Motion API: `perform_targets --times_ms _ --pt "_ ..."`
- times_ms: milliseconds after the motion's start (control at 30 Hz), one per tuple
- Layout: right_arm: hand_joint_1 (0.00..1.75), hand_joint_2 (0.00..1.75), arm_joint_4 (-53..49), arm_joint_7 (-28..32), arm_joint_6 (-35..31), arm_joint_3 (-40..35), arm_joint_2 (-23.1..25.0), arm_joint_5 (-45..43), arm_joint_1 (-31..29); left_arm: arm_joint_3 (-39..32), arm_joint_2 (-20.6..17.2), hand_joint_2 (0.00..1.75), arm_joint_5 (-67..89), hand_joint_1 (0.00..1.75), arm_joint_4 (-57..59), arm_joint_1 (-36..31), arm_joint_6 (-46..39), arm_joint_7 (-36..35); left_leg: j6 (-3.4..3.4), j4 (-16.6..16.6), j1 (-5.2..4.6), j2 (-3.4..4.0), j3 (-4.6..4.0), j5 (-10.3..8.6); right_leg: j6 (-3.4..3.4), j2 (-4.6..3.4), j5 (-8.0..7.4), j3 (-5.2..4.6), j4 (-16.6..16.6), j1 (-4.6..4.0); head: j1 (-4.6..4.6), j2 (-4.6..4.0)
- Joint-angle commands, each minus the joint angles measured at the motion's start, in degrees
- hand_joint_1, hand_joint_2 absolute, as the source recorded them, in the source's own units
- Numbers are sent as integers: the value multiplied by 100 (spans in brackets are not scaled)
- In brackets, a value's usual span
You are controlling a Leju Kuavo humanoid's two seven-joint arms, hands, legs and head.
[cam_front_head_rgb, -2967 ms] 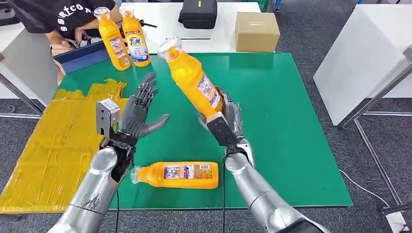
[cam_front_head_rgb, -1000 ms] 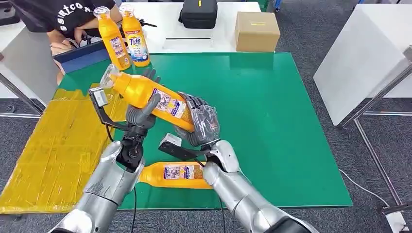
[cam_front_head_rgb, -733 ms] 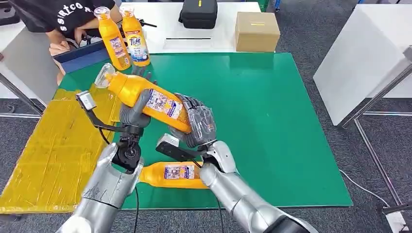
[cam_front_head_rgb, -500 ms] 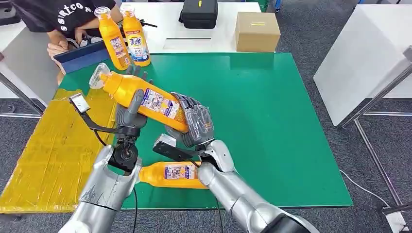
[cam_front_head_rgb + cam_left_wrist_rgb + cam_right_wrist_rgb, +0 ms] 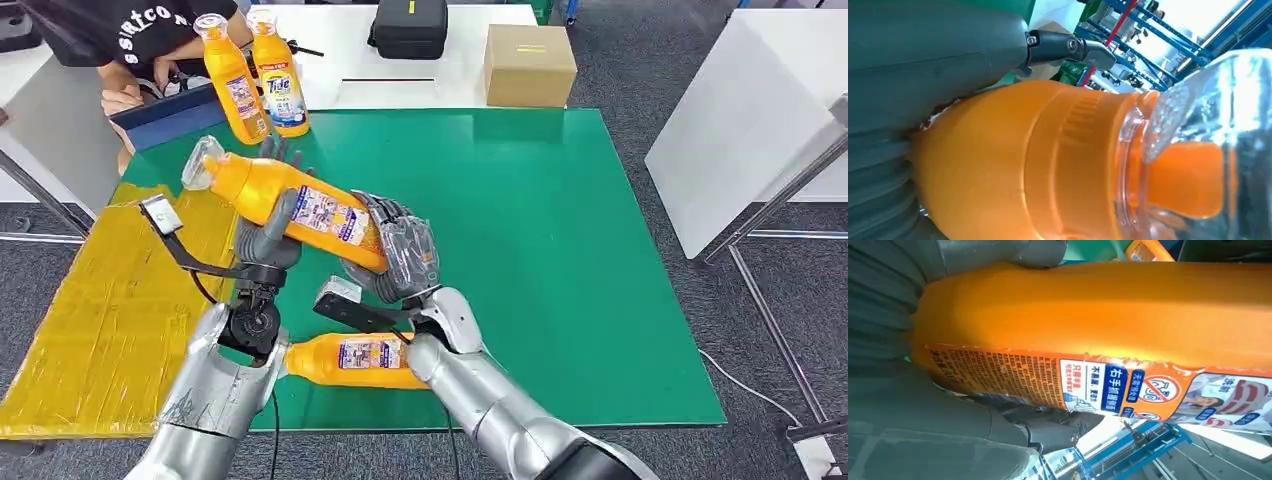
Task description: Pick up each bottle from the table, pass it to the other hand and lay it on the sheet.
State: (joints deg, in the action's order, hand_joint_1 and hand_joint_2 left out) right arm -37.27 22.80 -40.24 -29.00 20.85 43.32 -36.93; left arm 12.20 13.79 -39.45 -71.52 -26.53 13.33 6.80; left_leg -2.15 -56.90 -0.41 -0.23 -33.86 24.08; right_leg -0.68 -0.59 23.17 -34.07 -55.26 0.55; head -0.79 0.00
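On the left lies a yellow sheet (image 5: 110, 300), flat, partly over the near-left part of the green table (image 5: 580, 260). At the far left a person (image 5: 120, 50) in a dark shirt leans at the table edge, with a hand (image 5: 120, 98) resting near a blue tray (image 5: 165, 115). Just right of the person two bottles (image 5: 255, 75) stand upright at the far left corner of the green surface, one beside the other. Nearer, the left hand (image 5: 268, 235) grips the upper part of a held bottle (image 5: 290, 205); its thumb lies across the orange body, and the fingers come up behind it. This bottle is in the air, tilted, with its clear cap (image 5: 198, 165) pointing far-left, above the border of the sheet and the green surface. In the left wrist view the orange neck (image 5: 1048, 165) and the clear cap are very close, with the grey thumb (image 5: 938, 55) pressed on the body. The right hand (image 5: 400, 255) is closed around the lower end of the same bottle, so both hands hold it together; in the right wrist view its thumb (image 5: 998, 252) and a dark finger (image 5: 1048, 425) clamp the labelled body (image 5: 1098, 315). Below the arms, another bottle (image 5: 355, 360) lies on its side on the near part of the table, partly hidden by the right arm. Far on a white table behind are a black case (image 5: 408, 28) and, to its right, a cardboard box (image 5: 528, 62).
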Motion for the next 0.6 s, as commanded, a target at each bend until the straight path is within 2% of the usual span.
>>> perform_targets --times_ms 33,567,600 --pt "175 175 437 -31 24 -114 -85 93 -114 286 -60 175 37 0 338 -393 172 30 16 -1 4 -20 21 8 4 26 14 29 1 -4 0 0" --pt "175 175 435 -27 24 -23 -85 111 -107 276 28 175 -80 0 289 -394 323 -88 11 -1 5 -16 10 3 3 20 7 17 3 -5 0 0" --pt "175 175 444 -27 24 3 -85 137 -105 250 43 175 -141 47 241 -383 350 -96 15 -2 5 -19 17 7 4 24 12 24 1 -5 0 0"
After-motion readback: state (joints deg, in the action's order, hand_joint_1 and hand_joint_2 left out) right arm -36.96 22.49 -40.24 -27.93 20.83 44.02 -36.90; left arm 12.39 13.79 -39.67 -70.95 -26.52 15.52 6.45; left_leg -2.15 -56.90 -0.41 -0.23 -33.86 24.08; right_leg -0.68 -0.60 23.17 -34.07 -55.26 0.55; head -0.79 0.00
